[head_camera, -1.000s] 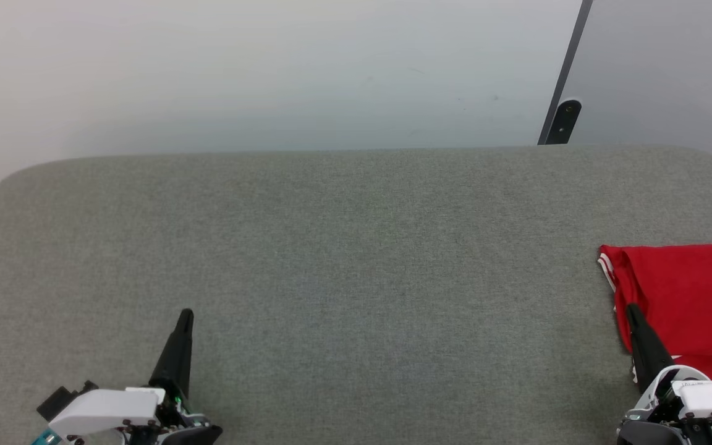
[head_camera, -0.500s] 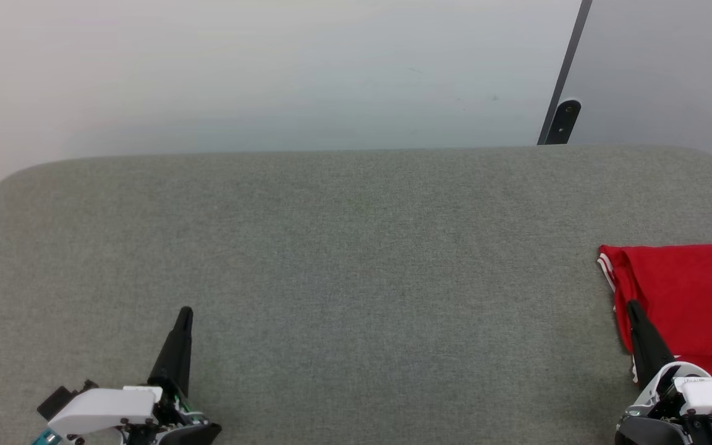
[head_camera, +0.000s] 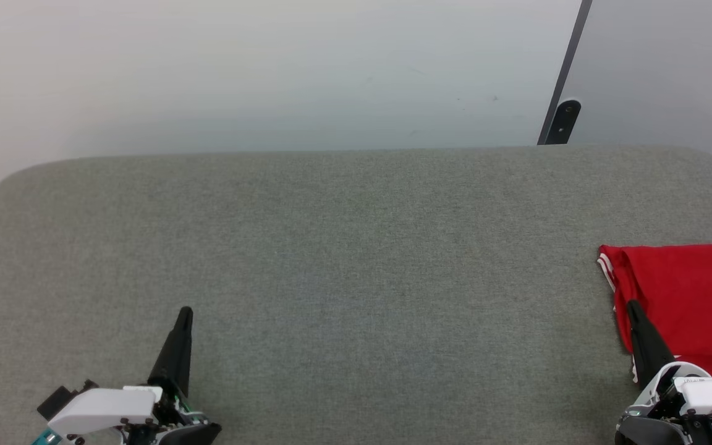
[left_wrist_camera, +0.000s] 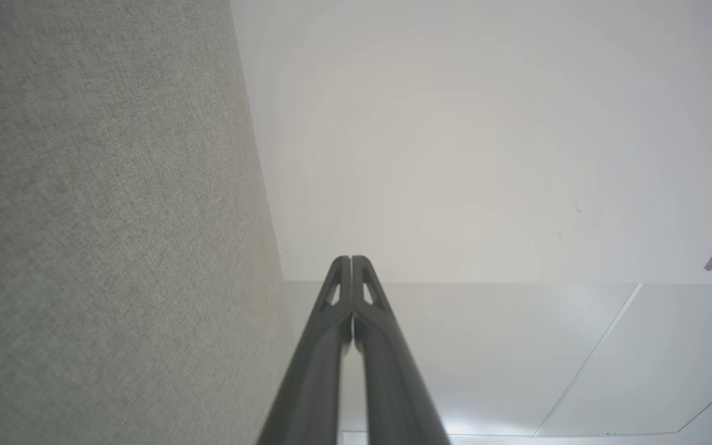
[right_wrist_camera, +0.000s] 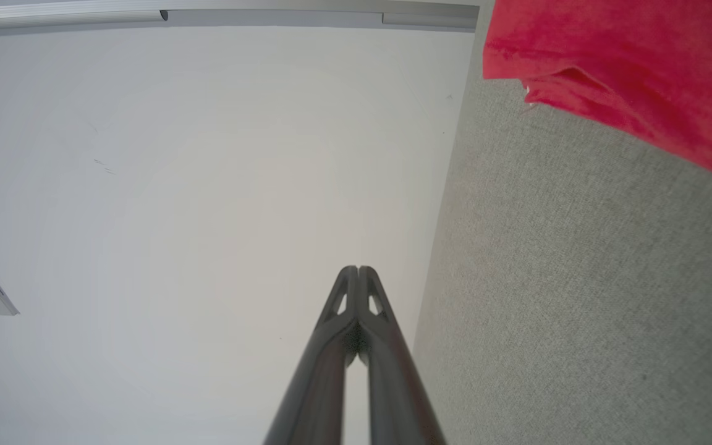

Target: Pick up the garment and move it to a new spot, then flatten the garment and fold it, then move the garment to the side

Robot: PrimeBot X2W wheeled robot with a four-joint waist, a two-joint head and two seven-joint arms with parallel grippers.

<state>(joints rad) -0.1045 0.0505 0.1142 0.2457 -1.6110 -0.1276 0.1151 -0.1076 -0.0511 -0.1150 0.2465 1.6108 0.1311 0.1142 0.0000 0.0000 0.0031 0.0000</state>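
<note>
The garment (head_camera: 690,296), a red jersey with white red-striped trim, lies folded at the right edge of the grey cushioned surface (head_camera: 356,259), partly cut off by the head view's border. It also shows as red cloth (right_wrist_camera: 628,68) at the upper right of the right wrist view. My right gripper (head_camera: 632,307) is shut and empty, its tip in front of the garment's near left corner in the head view. My left gripper (head_camera: 185,312) is shut and empty over bare cushion at the lower left. In each wrist view the fingertips (left_wrist_camera: 351,261) (right_wrist_camera: 358,271) press together.
Behind the cushion's far edge stands a white wall (head_camera: 257,68). A dark diagonal strip with a black fitting (head_camera: 565,120) rises at the upper right. The cushion's corners are rounded, and its wide grey middle lies between my two grippers.
Both grippers crept a few pixels up in the head view early on, then held still. The garment has not moved.
</note>
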